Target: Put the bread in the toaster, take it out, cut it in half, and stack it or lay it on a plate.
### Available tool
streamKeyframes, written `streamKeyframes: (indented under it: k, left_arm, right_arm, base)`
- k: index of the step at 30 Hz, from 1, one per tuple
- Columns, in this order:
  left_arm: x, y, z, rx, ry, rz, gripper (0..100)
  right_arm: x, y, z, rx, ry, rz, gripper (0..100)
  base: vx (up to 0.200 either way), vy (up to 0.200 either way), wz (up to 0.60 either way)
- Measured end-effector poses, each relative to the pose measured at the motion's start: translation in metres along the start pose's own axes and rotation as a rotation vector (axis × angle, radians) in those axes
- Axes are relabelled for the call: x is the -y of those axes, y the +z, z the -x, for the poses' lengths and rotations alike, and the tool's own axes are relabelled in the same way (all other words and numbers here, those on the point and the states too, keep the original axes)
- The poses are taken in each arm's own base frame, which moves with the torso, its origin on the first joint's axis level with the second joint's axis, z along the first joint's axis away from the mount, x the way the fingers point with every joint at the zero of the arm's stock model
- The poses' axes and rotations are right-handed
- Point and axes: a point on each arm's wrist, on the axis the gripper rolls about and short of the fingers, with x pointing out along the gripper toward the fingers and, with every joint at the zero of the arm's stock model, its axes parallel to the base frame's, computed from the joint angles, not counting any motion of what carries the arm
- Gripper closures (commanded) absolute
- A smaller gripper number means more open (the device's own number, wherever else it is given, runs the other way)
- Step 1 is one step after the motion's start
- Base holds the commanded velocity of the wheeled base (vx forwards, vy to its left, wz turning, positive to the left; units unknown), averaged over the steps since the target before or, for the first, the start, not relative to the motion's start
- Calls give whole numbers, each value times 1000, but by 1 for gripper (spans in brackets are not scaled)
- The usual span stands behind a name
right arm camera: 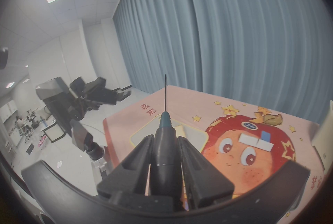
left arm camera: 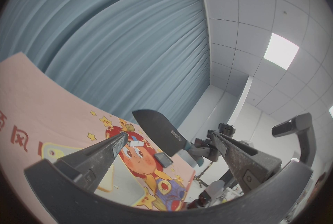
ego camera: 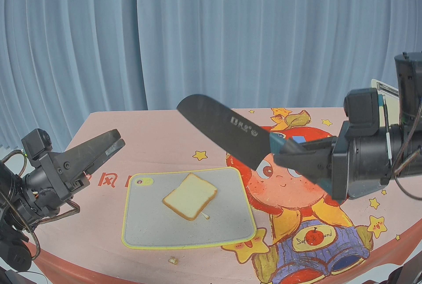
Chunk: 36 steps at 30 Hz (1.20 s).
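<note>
Bread slice (ego camera: 190, 196) flat on the cutting board (ego camera: 149, 223), low centre of frame, bare desk (ego camera: 167, 135) beyond it. Right pincer (ego camera: 288, 153) clamped on the knife (ego camera: 224, 129) handle, blade hanging upper right of the slice. Left pincer (ego camera: 110, 144) spread wide, empty, at the desk's left edge.

Bread (ego camera: 190, 195) laid on cutting board (ego camera: 149, 227), board set on table (ego camera: 167, 140); knife (ego camera: 224, 129) held aloft right of bread, in right gripper (ego camera: 299, 153).
</note>
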Motion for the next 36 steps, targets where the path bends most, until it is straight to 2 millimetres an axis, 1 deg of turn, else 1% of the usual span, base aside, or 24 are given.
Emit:
streamKeyframes:
  k: [6, 7, 11, 14, 21, 25, 31, 36]
  left_arm:
    - [-1, 0, 0, 24, 26, -57, 0]
    - [-1, 0, 0, 26, 27, -60, 100]
    - [-1, 1, -1, 39, 34, -70, 100]
    - [0, 2, -2, 53, 38, -105, 100]
    - [0, 5, -5, 70, 50, -318, 100]
    - [0, 8, -9, 85, 57, -357, 100]
    - [-3, 18, -24, 95, 47, -398, 100]
    - [-15, 17, -34, 15, 109, -399, 100]
  right_arm:
    - [-22, -18, -9, -37, 38, 45, 100]
    - [-25, -22, -10, -46, 41, 62, 100]
    - [-30, -32, -18, -67, 51, 94, 100]
    - [-29, -39, -23, -82, 46, 101, 100]
    - [-28, -47, -34, -36, 53, 124, 100]
    - [-26, -50, -47, -5, 53, 131, 100]
    - [-19, -60, -68, -18, 32, 143, 100]
    - [-14, -67, -79, -47, 16, 141, 100]
  base:
    - [0, 0, 0]
    - [0, 0, 0]
    - [0, 0, 0]
    - [0, 0, 0]
    - [0, 0, 0]
    - [0, 0, 0]
    - [0, 0, 0]
    - [0, 0, 0]
